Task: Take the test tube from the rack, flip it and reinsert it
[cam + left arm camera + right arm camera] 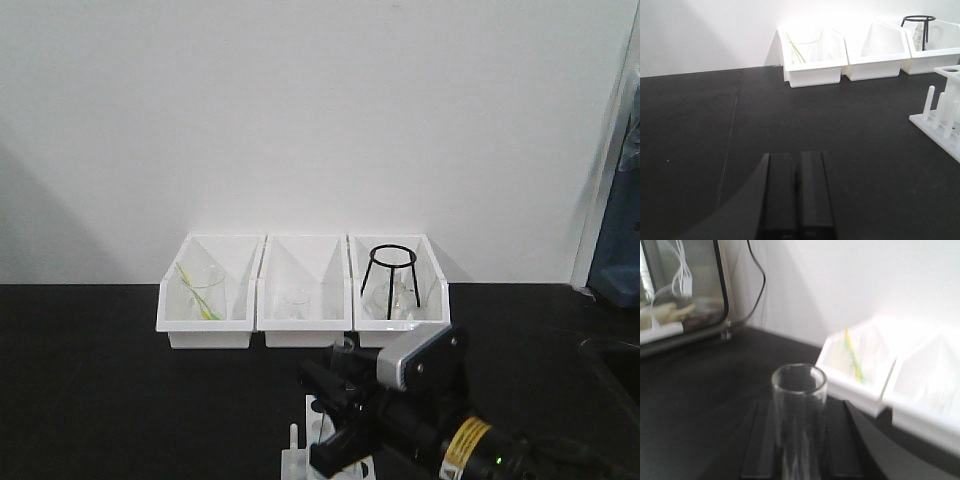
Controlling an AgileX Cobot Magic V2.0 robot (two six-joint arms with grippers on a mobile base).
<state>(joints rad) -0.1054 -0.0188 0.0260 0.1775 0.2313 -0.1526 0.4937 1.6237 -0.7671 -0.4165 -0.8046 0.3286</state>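
My right gripper (799,412) is shut on the test tube (799,390), a clear glass tube held between the two black fingers with its open rimmed end pointing away from the wrist. In the front view the right gripper (335,405) is low in the middle, just above the white rack (297,458), and the tube's rim (343,348) pokes up from it. The rack's pegs and a hole also show at the right edge of the left wrist view (942,117). My left gripper (797,156) is shut and empty over the bare black table, left of the rack.
Three white open-front bins (300,325) stand in a row against the back wall: the left holds a beaker with a yellow-green stick (200,292), the middle small glassware, the right a black wire tripod (389,275). A glass-fronted box (682,287) with a cable stands in the right wrist view.
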